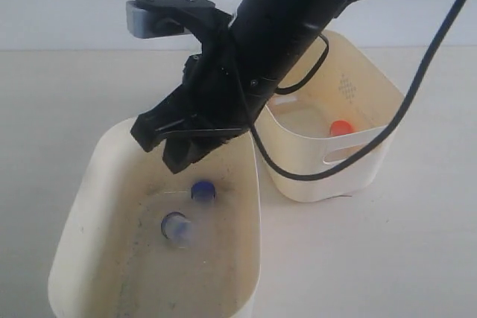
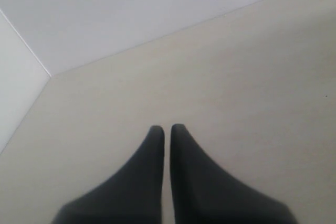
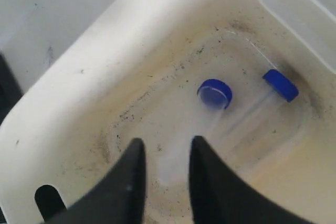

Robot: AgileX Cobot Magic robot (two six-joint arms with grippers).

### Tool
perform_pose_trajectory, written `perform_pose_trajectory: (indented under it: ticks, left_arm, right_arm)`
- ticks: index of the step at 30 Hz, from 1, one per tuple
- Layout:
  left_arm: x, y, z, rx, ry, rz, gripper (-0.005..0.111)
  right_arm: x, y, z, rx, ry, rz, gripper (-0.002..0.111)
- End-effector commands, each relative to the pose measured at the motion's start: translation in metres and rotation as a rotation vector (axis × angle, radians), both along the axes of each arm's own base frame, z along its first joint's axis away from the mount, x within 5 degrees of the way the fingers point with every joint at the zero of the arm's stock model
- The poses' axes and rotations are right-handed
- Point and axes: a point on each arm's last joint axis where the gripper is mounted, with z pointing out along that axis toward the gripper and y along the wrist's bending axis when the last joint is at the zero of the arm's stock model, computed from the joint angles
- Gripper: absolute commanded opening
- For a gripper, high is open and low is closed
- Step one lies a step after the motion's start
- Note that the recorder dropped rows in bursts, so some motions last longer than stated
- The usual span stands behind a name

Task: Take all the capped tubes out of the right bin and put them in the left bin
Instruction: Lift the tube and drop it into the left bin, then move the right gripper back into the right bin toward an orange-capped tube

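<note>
The right hand [image 3: 167, 146] hangs spread and empty over the left bin [image 1: 82, 206], where two blue capped tubes [image 1: 202, 190] lie, so that drop looks done. An orange-capped tube [image 1: 341, 127] waits in the right bin [image 1: 358, 87], at two o'clock from there. The left hand [image 2: 167, 129], pressed together, idles above the bench [image 2: 236, 77].

**Cream bins, blue and orange-red caps, black grippers on a pale beige table [image 1: 417, 243].**

In the exterior view, the left bin [image 1: 74, 214] at 7 o'clock is cream, with dark grime specks across its floor and walls. It holds two clear capped tubes, both blue caps [image 1: 202, 190] deep royal. The right bin [image 1: 365, 72] at 2 o'clock is plain cream with a faint dotted diamond mark [image 1: 348, 87] and holds an orange-red cap [image 1: 341, 127]. The right gripper [image 3: 167, 144] and left gripper [image 2: 167, 128] are matte black. The camera housing [image 1: 141, 18] is grey-blue.
</note>
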Motion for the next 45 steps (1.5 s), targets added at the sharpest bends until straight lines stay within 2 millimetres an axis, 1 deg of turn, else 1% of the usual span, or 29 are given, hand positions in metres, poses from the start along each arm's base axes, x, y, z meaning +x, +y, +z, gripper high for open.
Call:
perform_pose_trajectory:
  ticks: [1, 2, 5, 6, 8, 10, 12, 13, 15, 17, 18, 19, 24, 27, 32, 36, 42, 45]
  left_arm:
    - [0.000, 0.000, 0.001, -0.012, -0.007, -0.004, 0.004]
    - [0.000, 0.000, 0.001, -0.012, -0.007, -0.004, 0.004]
    - [0.000, 0.000, 0.001, -0.012, -0.007, -0.004, 0.004]
    - [0.000, 0.000, 0.001, -0.012, -0.007, -0.004, 0.004]
    - [0.000, 0.000, 0.001, -0.012, -0.007, -0.004, 0.004]
    - [0.000, 0.000, 0.001, -0.012, -0.007, -0.004, 0.004]
    - [0.000, 0.000, 0.001, -0.012, -0.007, -0.004, 0.004]
    - [0.000, 0.000, 0.001, -0.012, -0.007, -0.004, 0.004]
    - [0.000, 0.000, 0.001, -0.012, -0.007, -0.004, 0.004]
    - [0.000, 0.000, 0.001, -0.012, -0.007, -0.004, 0.004]
    - [0.000, 0.000, 0.001, -0.012, -0.007, -0.004, 0.004]
    - [0.000, 0.000, 0.001, -0.012, -0.007, -0.004, 0.004]
    - [0.000, 0.000, 0.001, -0.012, -0.007, -0.004, 0.004]
    - [0.000, 0.000, 0.001, -0.012, -0.007, -0.004, 0.004]
    - [0.000, 0.000, 0.001, -0.012, -0.007, -0.004, 0.004]
    - [0.000, 0.000, 0.001, -0.012, -0.007, -0.004, 0.004]
    - [0.000, 0.000, 0.001, -0.012, -0.007, -0.004, 0.004]
    - [0.000, 0.000, 0.001, -0.012, -0.007, -0.004, 0.004]
  right_arm:
    - [0.002, -0.010, 0.008, -0.077, -0.115, 0.047, 0.000]
    - [0.003, -0.015, 0.010, -0.120, -0.157, 0.049, 0.000]
    - [0.016, -0.044, 0.020, -0.287, -0.292, -0.025, 0.000]
    - [0.023, -0.055, 0.025, -0.305, -0.327, -0.065, 0.000]
    - [0.039, -0.080, 0.028, -0.341, -0.385, -0.067, 0.000]
    - [0.055, -0.106, 0.027, -0.355, -0.419, -0.054, 0.000]
    - [0.069, -0.124, 0.023, -0.332, -0.450, -0.037, 0.000]
    - [0.074, -0.131, 0.020, -0.334, -0.478, 0.019, 0.000]
    - [0.082, -0.143, 0.015, -0.392, -0.555, 0.193, 0.000]
    - [0.087, -0.151, 0.009, -0.476, -0.638, 0.422, 0.000]
    - [0.088, -0.151, 0.008, -0.498, -0.669, 0.496, 0.000]
    - [0.091, -0.151, 0.008, -0.507, -0.693, 0.513, 0.000]
    - [0.107, -0.146, -0.001, -0.495, -0.672, 0.509, 0.000]
    - [0.120, -0.143, -0.014, -0.486, -0.620, 0.527, 0.000]
    - [0.142, -0.138, -0.028, -0.490, -0.594, 0.547, 0.000]
    - [0.149, -0.136, -0.046, -0.498, -0.570, 0.645, 0.000]
    - [0.163, -0.134, -0.071, -0.514, -0.598, 0.641, 0.000]
    - [0.166, -0.133, -0.083, -0.518, -0.591, 0.661, 0.000]
